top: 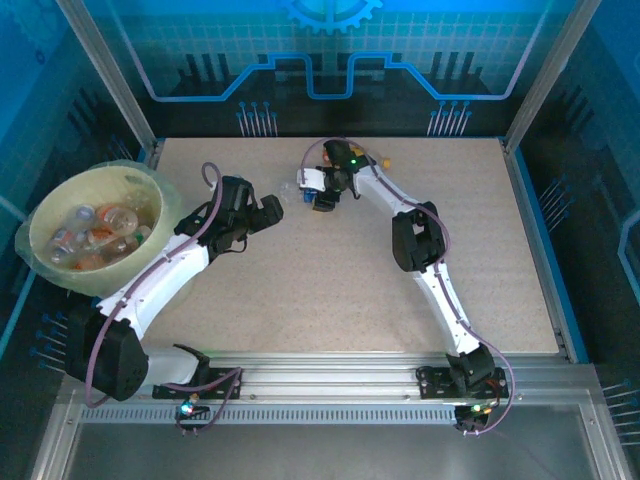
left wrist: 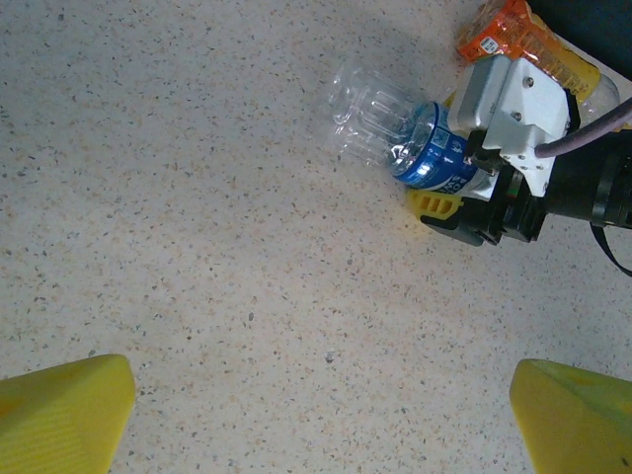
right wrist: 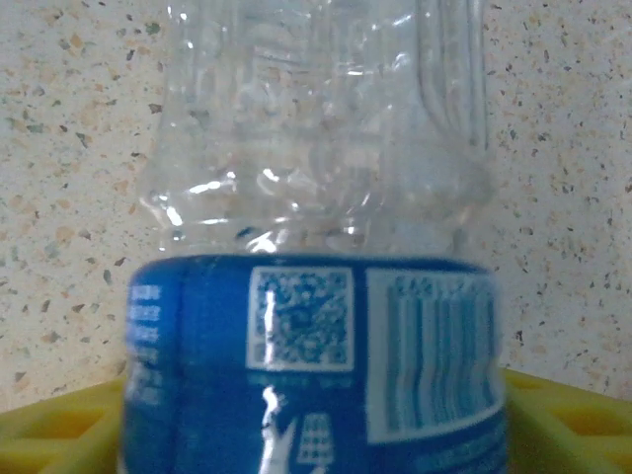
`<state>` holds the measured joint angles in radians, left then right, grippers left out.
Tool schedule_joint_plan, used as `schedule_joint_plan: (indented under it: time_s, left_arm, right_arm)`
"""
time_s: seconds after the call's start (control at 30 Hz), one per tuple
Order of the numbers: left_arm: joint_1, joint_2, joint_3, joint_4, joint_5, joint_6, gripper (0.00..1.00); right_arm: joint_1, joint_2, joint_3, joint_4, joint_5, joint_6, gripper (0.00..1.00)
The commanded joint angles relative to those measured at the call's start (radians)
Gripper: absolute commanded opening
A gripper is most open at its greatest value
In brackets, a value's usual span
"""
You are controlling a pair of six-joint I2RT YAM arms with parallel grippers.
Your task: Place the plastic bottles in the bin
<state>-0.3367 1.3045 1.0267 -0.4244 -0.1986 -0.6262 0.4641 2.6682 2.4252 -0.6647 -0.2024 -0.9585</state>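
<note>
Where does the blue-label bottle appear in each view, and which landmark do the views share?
Top external: the blue-label bottle lies at the far middle of the table.
Left wrist: upper right, lying on its side.
Right wrist: centre, close up.
Shared landmark: the right hand, its yellow finger beside the blue label.

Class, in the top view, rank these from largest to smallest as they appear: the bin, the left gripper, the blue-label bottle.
1. bin
2. left gripper
3. blue-label bottle, which only partly shows, so its place is less sure
</note>
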Motion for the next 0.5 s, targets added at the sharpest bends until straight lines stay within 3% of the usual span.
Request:
schedule_joint_plan:
  time_s: [0.0,0.2,0.47]
  left_arm:
    - [0.007,-0.017,-0.006,-0.009,-0.012,0.01,0.99]
    - [0.007,-0.022,-0.023,0.004,0.01,-0.007,0.99]
    - [0.007,-0.109,-0.083,0.1,0.138,-0.002,0.99]
  right_arm:
    - [0.02,-0.019,-0.042,-0.011,-0.013,0.044,0.67]
    - [0.026,-0.198,-0.266,0.072,-0.033,0.13,0.52]
    - [0.029,-0.567,-0.668,0.237,0.015,0.415,0.48]
